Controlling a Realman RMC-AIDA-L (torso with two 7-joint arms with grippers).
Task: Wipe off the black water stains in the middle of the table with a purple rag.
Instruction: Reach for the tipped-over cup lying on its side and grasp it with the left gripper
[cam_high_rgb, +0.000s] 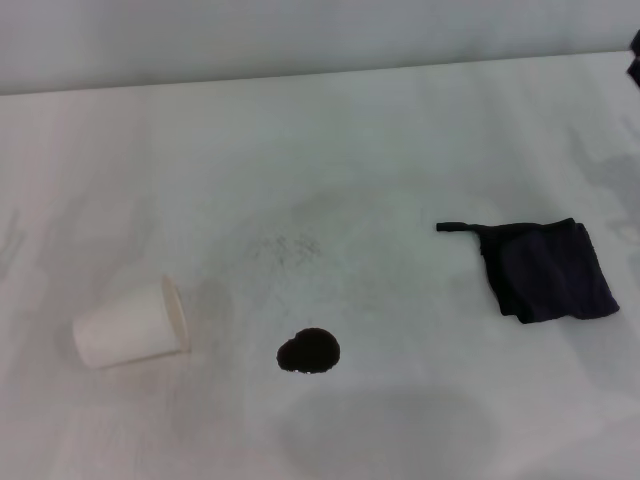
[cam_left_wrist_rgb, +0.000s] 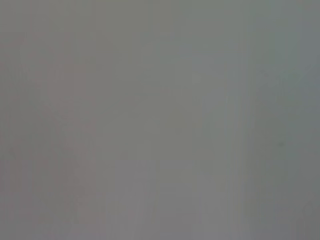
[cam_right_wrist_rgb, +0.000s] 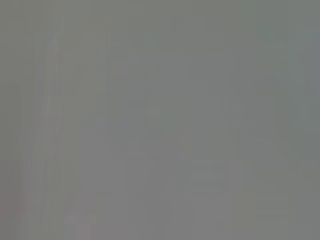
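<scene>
The black water stain (cam_high_rgb: 309, 351) is a small glossy blot with a lobed edge, lying on the white table (cam_high_rgb: 400, 130) slightly left of centre and toward the front. The purple rag (cam_high_rgb: 548, 270) lies folded and flat on the right side of the table, its thin cord tail (cam_high_rgb: 462, 228) pointing left. The rag and the blot are well apart. Only the right gripper's tip shows in the head view. Both wrist views show only a plain grey field with no object or fingers.
A white paper cup (cam_high_rgb: 132, 325) lies on its side at the front left, mouth toward the blot. Faint grey smudges (cam_high_rgb: 285, 247) mark the table's middle. The right gripper's dark tip (cam_high_rgb: 635, 55) pokes in at the far right edge.
</scene>
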